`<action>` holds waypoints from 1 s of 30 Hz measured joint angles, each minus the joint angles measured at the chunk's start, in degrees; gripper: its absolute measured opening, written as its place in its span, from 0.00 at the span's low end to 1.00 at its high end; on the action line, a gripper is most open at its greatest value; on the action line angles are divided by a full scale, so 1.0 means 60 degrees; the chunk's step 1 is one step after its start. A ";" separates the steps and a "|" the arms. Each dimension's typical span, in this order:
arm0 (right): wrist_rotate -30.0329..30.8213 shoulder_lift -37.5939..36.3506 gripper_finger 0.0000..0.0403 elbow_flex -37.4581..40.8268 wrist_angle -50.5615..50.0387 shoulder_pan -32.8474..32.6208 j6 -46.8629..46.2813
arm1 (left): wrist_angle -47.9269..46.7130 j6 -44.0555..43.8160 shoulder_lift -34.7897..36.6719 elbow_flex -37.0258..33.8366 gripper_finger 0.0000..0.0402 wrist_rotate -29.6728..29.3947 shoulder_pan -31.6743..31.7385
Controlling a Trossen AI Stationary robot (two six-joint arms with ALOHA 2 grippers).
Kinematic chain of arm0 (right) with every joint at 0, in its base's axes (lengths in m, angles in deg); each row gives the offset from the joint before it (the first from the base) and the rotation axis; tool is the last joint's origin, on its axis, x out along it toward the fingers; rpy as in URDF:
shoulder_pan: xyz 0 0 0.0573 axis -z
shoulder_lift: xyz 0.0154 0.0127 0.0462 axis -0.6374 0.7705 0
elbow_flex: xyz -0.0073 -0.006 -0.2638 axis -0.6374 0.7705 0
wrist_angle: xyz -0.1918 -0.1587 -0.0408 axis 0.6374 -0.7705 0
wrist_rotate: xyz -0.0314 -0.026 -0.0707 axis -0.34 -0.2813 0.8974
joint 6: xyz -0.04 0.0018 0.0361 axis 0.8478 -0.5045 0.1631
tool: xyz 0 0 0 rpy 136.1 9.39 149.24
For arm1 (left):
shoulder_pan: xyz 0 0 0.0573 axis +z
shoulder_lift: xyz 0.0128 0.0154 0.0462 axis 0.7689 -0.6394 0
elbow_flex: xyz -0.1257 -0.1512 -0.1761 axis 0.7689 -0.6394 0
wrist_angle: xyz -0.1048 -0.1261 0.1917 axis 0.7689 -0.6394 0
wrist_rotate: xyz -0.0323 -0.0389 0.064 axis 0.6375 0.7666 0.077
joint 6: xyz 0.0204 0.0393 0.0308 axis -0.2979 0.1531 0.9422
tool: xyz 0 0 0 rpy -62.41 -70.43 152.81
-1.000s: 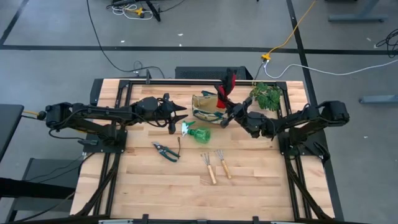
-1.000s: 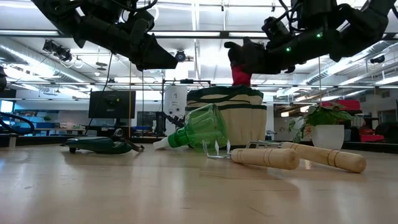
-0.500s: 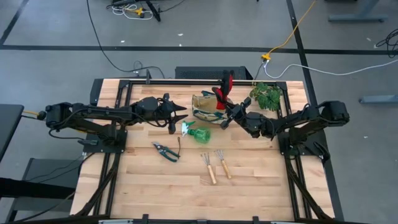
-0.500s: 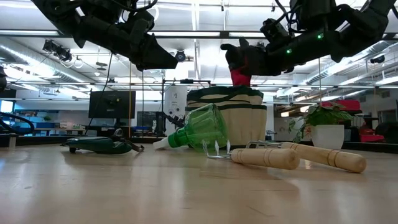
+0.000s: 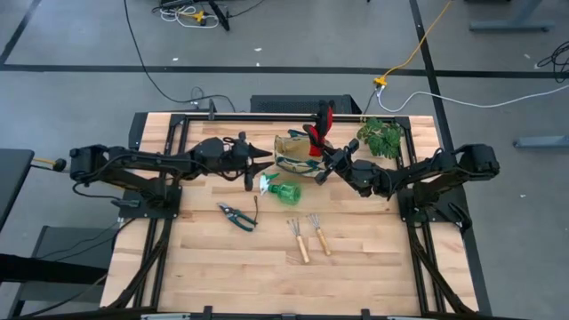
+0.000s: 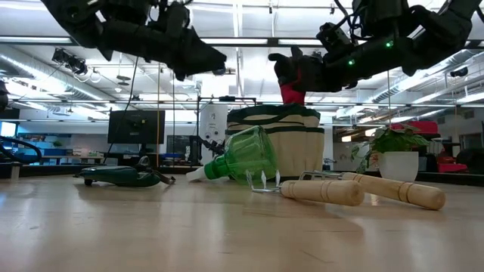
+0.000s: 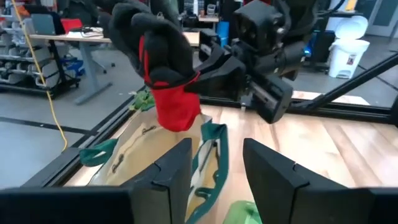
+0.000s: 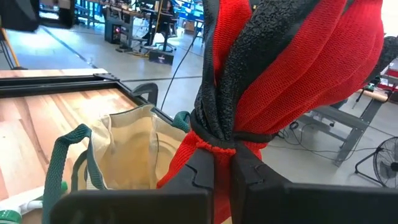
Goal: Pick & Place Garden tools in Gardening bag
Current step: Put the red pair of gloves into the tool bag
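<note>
In the high view I see the right gripper (image 5: 318, 156) at centre frame, just right of the gardening bag (image 5: 293, 151). Its fingers are clamped on the gathered middle of the red-and-black gloves (image 5: 321, 120), which stick up toward the top of the frame. In the right wrist view the gloves (image 8: 280, 81) fill the upper right and hide most of the scene behind them; only part of the bag (image 8: 124, 152) shows at lower left, with its green strap. In the low view the gloves (image 6: 291, 79) hang above the bag (image 6: 283, 147), not touching its rim as far as I can tell.

The left gripper (image 5: 258, 164) hovers left of the bag, centre frame. In the left wrist view its fingers (image 7: 177, 168) stand apart with nothing between them; the bag (image 7: 143, 158) is cut off at the lower edge.

The green spray bottle (image 5: 283, 190) lies on its side just below the bag; in the low view it covers the bag's lower left. The pruning shears (image 5: 236, 216) lie lower left of the bottle. The two mini rakes (image 5: 308, 236) lie side by side at lower centre; their tines are hard to make out from above. The leafy plant (image 5: 383, 138) sits at upper right on the table (image 5: 222, 276).
</note>
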 joint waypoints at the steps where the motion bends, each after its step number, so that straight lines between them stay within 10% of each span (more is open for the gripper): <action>1: -0.0018 0.0000 0.02 -0.0002 0.0000 0.0000 0.0000 | 0.0241 -0.0003 -0.0162 0.0000 0.37 -0.0073 0.0005; 30: -0.0043 0.0000 0.02 -0.0004 -0.0255 0.0004 -0.0080 | 0.1854 -0.0624 -0.4383 0.3090 0.37 0.0246 0.1011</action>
